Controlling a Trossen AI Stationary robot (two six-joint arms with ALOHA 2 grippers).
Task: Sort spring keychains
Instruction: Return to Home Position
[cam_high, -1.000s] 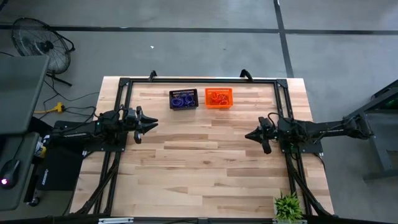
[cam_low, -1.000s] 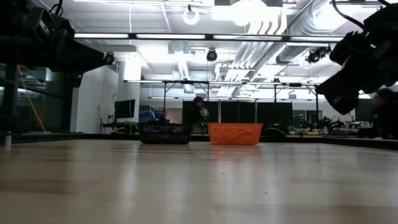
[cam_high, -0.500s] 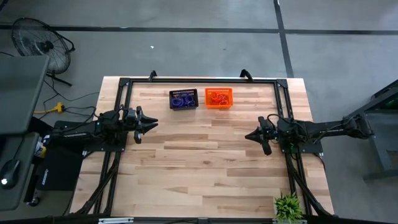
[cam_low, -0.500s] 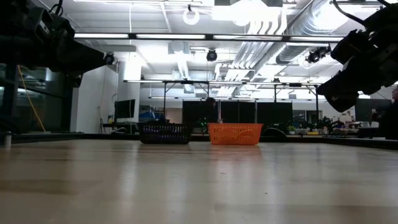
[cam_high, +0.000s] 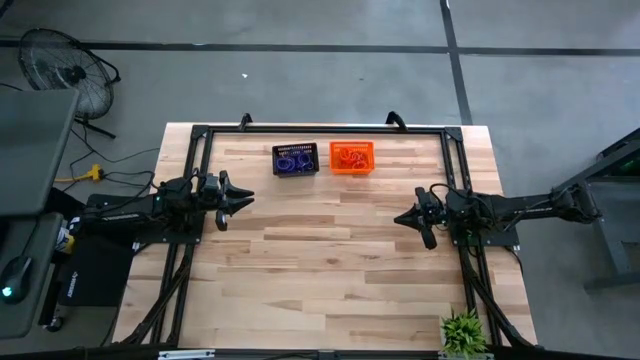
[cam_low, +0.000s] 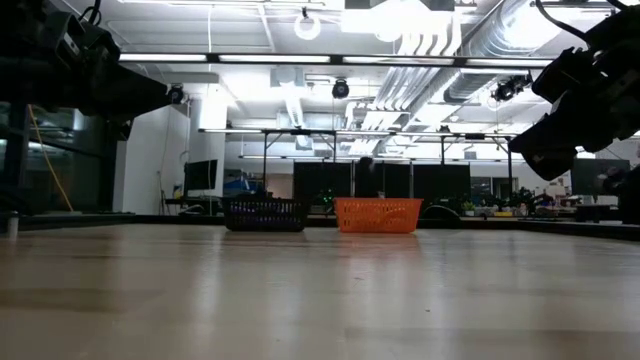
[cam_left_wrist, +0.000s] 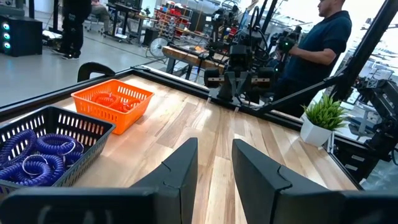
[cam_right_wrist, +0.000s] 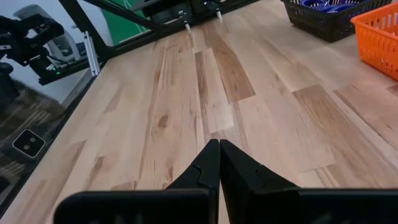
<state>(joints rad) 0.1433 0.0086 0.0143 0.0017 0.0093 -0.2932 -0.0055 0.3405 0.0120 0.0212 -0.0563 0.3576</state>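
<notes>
The left gripper (cam_high: 243, 199), fingers parted and empty, hovers at the table's (cam_high: 330, 270) left side. The right gripper (cam_high: 402, 218), clenched on nothing, hovers at its right side. Well apart from both, at the far edge, the purple keychains (cam_left_wrist: 37, 152) lie in the black basket (cam_high: 296, 173) and the orange keychains (cam_high: 351, 156) in the orange basket (cam_high: 352, 172) beside it.

A grey concrete floor (cam_high: 300, 80) crossed by dark seams surrounds the pale wooden table (cam_high: 330, 290), with a floor fan (cam_high: 68, 66) at ten o'clock from it and a small potted plant (cam_high: 462, 333) on its five o'clock corner. Overhead, strip lights (cam_low: 270, 58) and pale ducts (cam_low: 440, 45) line the ceiling. A person in a dark shirt (cam_left_wrist: 323, 40) stands beyond the table.
</notes>
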